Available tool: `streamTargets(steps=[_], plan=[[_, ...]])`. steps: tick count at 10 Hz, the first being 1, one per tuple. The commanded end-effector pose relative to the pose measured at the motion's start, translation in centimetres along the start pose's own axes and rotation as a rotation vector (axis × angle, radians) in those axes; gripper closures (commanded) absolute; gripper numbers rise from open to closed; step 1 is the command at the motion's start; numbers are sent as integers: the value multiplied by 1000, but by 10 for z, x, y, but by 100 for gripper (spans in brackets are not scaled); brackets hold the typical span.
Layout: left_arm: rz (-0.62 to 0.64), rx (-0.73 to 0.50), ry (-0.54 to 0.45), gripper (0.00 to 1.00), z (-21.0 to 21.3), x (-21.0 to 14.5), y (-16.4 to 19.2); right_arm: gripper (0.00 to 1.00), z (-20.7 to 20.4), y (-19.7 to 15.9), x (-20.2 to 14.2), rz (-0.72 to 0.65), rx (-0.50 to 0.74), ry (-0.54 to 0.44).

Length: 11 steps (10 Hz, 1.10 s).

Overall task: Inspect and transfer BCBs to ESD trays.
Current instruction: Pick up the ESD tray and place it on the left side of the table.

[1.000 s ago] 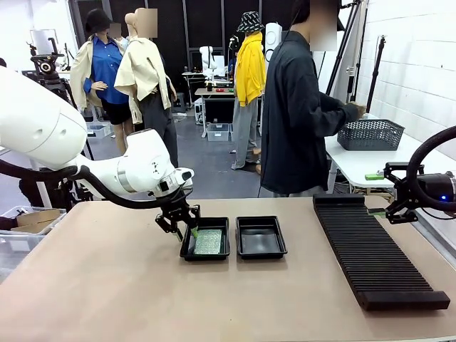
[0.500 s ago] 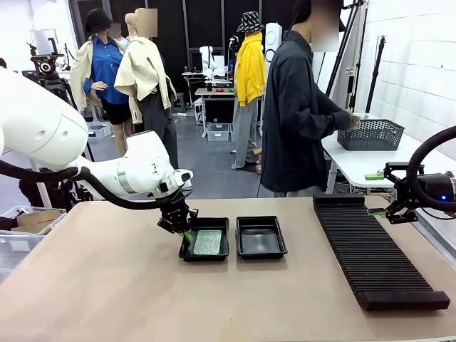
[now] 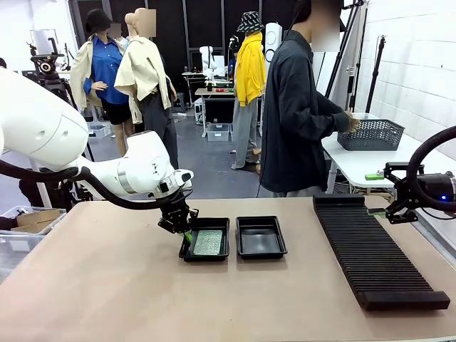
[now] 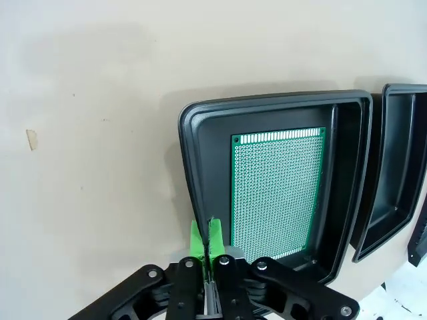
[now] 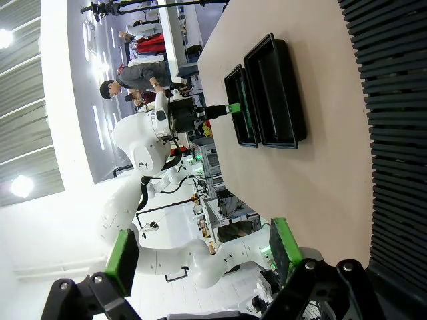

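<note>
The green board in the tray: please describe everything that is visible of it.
The BCB is a thin green rectangle, perforated with a fine grid of holes, a paler strip along one short edge. It lies flat on the floor of the ESD tray, covering most of it. The left gripper, shut, is at the tray's rim, apart from the board.

Bright, even light, front view sharp. In the left wrist view a soft shadow lies on the table (image 4: 87, 133) beside the black tray (image 4: 190, 153), whose glossy rim glints. Right wrist view: ceiling lights (image 5: 22, 185) blown out, edges bent
</note>
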<state>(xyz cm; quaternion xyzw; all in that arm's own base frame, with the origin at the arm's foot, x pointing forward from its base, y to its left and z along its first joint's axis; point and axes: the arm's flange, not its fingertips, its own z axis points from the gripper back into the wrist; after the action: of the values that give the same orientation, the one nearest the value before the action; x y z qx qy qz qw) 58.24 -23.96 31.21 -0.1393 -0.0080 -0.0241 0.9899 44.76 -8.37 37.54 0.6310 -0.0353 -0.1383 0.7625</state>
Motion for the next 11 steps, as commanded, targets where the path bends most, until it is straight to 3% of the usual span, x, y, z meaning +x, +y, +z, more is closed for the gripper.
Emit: streamTargets(steps=[1,4,11], plan=[[-6,1,-2,100,1,0,1,0,0,0,-3,0,1,-1],[0,0,0,100,0,0,0,0,0,0,-3,0,1,-1],[-7,62,13,100,48,-9,72,0,0,0,-3,0,1,-1]])
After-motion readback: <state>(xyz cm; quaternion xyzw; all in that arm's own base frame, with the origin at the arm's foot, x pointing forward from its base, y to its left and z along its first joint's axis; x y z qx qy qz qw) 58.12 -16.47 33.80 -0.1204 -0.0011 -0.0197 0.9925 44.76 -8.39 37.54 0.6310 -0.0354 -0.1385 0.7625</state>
